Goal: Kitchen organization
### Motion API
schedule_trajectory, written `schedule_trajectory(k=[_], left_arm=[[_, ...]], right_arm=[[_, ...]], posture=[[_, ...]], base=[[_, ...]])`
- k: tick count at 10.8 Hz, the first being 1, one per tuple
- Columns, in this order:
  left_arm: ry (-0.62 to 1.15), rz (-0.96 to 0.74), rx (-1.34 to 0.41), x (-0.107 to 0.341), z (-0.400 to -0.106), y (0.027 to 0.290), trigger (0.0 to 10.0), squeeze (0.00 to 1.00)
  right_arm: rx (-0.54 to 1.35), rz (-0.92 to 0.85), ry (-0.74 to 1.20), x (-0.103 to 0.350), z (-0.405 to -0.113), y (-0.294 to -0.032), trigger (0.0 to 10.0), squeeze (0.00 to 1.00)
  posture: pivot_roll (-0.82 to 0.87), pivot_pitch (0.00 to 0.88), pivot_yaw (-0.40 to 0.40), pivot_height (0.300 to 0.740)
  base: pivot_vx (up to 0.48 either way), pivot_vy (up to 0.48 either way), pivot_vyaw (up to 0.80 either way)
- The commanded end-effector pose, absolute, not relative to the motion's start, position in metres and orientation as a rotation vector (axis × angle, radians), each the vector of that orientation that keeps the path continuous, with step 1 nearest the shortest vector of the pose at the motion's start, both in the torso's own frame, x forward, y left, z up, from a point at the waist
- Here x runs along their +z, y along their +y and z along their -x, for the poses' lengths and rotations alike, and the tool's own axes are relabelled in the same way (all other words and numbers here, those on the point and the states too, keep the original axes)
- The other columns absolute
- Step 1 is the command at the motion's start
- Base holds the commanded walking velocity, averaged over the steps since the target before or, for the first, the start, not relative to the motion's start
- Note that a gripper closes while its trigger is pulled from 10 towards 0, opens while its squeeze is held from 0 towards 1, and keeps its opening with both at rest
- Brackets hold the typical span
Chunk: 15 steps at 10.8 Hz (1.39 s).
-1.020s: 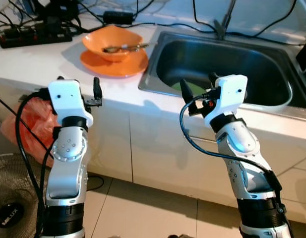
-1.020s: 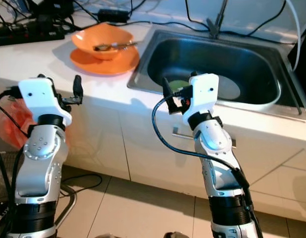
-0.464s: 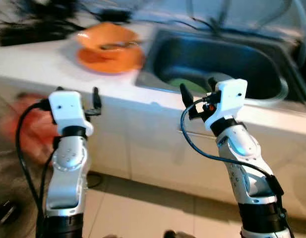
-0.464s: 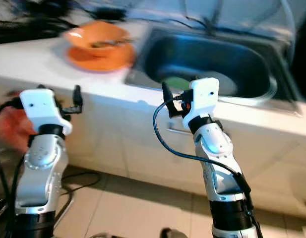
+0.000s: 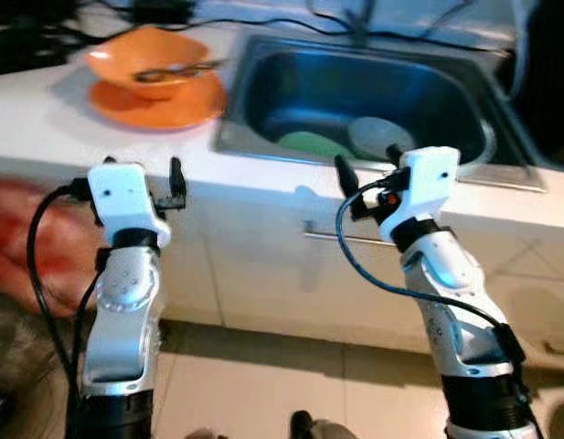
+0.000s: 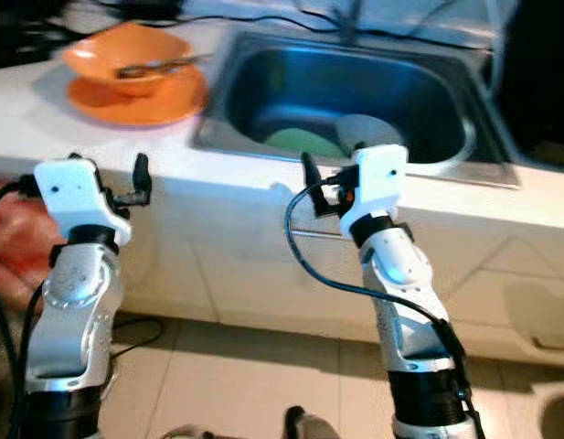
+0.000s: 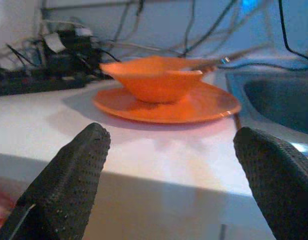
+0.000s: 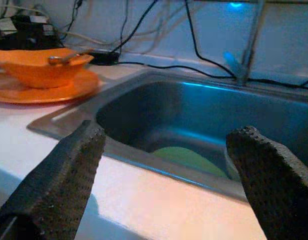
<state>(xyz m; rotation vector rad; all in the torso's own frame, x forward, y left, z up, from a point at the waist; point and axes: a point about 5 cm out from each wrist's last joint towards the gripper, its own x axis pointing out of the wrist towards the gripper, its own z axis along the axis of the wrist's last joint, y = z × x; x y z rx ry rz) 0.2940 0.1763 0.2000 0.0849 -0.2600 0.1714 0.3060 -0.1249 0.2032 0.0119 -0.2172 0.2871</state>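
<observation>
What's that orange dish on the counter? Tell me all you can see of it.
It is an orange bowl, wide and shallow, smooth like plastic, standing upright on a flat orange plate of the same colour. A metal spoon lies in it, its handle sticking out over the rim toward the sink. The pair sits on the white counter, left of the sink, with black cables behind. No gripper touches it.

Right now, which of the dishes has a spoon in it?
The orange bowl on the counter, sitting on the orange plate left of the sink. The green plate and pale bowl down in the sink show no spoon.
</observation>
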Motion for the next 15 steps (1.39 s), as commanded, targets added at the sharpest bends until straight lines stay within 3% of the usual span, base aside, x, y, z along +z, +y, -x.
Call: schedule_trajectory(k=[1, 3, 6, 15], left_arm=[[-0.253, -0.091, 0.188, 0.2007, -0.2929, 0.1804, 10.0, 0.00], [-0.251, -0.094, 0.190, 0.2003, -0.2935, 0.1803, 10.0, 0.00], [-0.268, -0.104, 0.133, 0.2044, -0.2935, 0.1751, 10.0, 0.00], [-0.262, -0.106, 0.130, 0.2048, -0.2941, 0.1754, 10.0, 0.00]], right_arm=[[0.295, -0.020, -0.227, 0.2059, -0.3043, -0.1232, 10.0, 0.06], [0.292, -0.018, -0.231, 0.2068, -0.3046, -0.1238, 10.0, 0.06], [0.285, -0.020, -0.233, 0.2064, -0.3041, -0.1240, 10.0, 0.05], [0.272, -0.015, -0.244, 0.2078, -0.3036, -0.1259, 10.0, 0.06]], posture=[[0.06, 0.140, -0.026, 0.740], [0.06, 0.137, -0.023, 0.740], [0.06, 0.137, -0.019, 0.740], [0.06, 0.142, -0.016, 0.740]], base=[[0.000, 0.480, 0.00], [0.000, 0.388, 0.00], [0.000, 0.000, 0.00], [0.388, 0.000, 0.00]])
